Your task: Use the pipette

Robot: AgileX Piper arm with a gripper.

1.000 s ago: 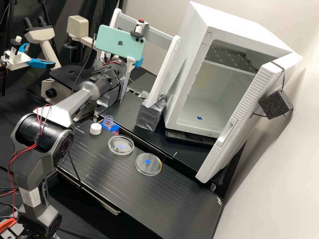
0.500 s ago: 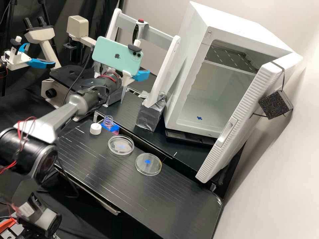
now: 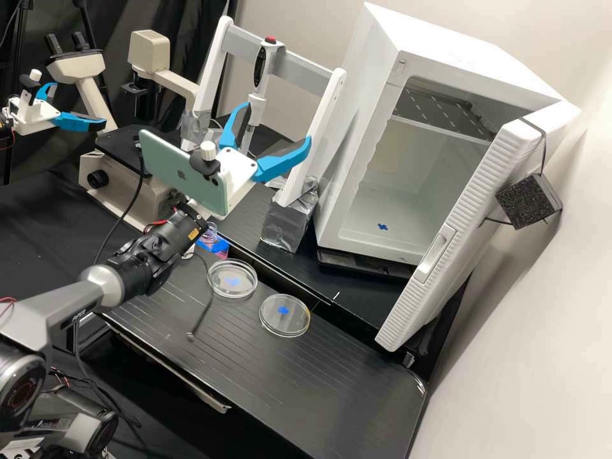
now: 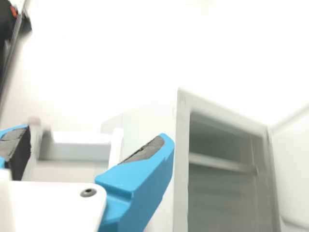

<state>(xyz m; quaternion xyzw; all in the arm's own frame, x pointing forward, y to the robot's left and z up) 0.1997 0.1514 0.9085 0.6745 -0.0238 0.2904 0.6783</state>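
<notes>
Nearest, at seven to eight o'clock from the claw in the high view, is the dark grey jointed arm [image 3: 150,255], with a pale green phone [image 3: 167,164] mounted at its wrist; the phone's back bears a small logo and the arm some pale lettering (both left unread here). On the ridged black bench [image 3: 331,376], two shallow clear round dishes with blue marks, one [image 3: 285,324] at six o'clock and the other [image 3: 233,290] between six and seven, lie near each other, well below the claw. At seven o'clock, partly behind the arm, is a clear open-necked bottle [image 3: 209,231] in a blue holder. The white gripper with bright blue fingers [image 3: 277,122] is wide, its dark pads [image 4: 145,151] well apart with nothing gripped. At twelve o'clock from it, the white pipette with a black grip and red top [image 3: 257,105] hangs upright on the grey crossbar of a white frame [image 3: 305,70]. Beyond, at three o'clock, stands a white cabinet [image 3: 382,83], its ribbed door ajar. The step in hand seems to be lining up to take the pipette: best done slowly, palm level, shaft centred between both pads before closing, without knocking the frame or catching the plunger.
</notes>
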